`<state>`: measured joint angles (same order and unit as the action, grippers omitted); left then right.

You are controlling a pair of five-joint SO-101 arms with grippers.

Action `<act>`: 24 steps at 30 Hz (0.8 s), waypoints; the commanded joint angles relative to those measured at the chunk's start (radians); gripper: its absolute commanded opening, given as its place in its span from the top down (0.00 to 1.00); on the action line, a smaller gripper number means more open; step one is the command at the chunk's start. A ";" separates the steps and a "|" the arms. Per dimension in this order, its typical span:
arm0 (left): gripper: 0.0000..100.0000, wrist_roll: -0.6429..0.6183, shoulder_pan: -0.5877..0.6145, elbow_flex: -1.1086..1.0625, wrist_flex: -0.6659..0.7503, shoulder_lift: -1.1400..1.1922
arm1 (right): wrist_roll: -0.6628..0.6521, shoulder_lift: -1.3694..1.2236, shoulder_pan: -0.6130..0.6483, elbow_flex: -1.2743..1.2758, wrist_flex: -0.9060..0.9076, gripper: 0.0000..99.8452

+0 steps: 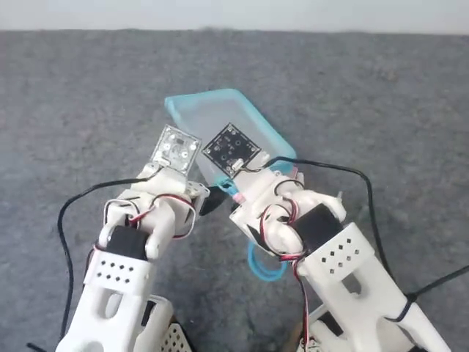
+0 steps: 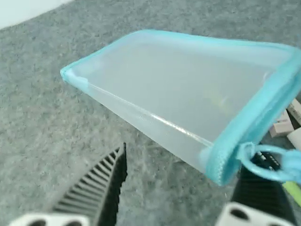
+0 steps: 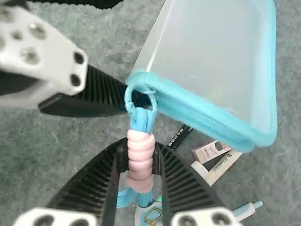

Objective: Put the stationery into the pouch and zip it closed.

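Right pincer (image 3: pixel 139 149) pinches the pink ribbed zip pull (image 3: pixel 140 162), which a blue cord ties to one corner of the translucent plastic pouch with light-blue trim (image 3: pixel 211 56). Left pincer (image 2: pixel 181 172) stands spread, one finger against that corner. Small boxed stationery pieces (image 3: pixel 214 155) lie outside, just beside the pouch, on the grey felt-like table (image 1: pixel 88 95). So the zip is probably being opened. Next comes a steady pull along the trim with the corner braced.

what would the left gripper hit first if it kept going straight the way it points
Most likely the pouch: its clear side lies ahead of the left gripper, between the open fingers, with its blue corner close to one finger. Depth is unclear.
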<state>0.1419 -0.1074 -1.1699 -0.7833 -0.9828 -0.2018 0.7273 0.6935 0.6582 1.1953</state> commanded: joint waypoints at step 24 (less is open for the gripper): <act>0.65 -0.063 0.100 0.022 0.094 0.009 | -0.164 0.036 -0.102 0.176 -0.030 0.99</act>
<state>0.1143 -0.0230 -1.1715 -0.7327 -0.9705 -0.3337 0.7288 0.5907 0.8147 1.1830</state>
